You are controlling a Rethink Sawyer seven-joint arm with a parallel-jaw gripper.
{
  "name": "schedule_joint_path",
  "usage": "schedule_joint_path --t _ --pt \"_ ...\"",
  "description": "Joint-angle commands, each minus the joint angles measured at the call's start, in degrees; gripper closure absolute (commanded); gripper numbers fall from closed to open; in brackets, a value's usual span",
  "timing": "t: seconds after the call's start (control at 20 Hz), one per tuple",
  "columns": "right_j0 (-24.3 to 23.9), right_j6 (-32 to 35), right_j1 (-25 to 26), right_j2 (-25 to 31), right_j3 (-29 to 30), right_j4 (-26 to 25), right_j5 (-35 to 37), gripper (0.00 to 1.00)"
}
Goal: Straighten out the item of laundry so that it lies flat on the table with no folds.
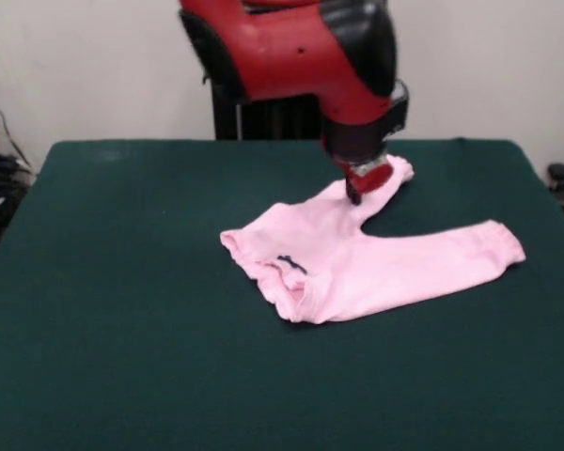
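Now gripper (354, 193) on pants (357, 263) far leg, finger state unclear; pull leg outward, low over table (103, 282).

Soft, even light falls on my table (94, 282) from above, neither harsh nor dim. My arm (291, 47) catches pale sheen along its red shell. Under my gripper (362, 183) a faint shadow sits at about five o'clock on the green cloth. The pink pants (357, 258) look slightly washed out, their edges softly blurred.
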Motion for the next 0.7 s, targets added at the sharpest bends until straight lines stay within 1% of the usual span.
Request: schedule_joint_path --t 0.05,0.2,0.35,0.4,0.6,0.7 --pt "15.9 2.6 -10.0 -10.5 2.4 -8.0 6.5 1.0" --pt "16.9 1.5 -13.3 -12.7 2.1 -8.2 7.1 1.0" --pt "16.7 -0.4 -16.7 -13.1 1.9 -6.9 9.0 1.0" --pt "16.8 -0.7 -17.3 -13.4 1.6 -6.9 8.6 1.0" --pt "14.7 -2.2 -19.2 -11.1 0.3 -4.4 8.2 1.0" --pt "15.4 -0.9 -18.8 -11.3 -2.8 -4.1 8.7 1.0"
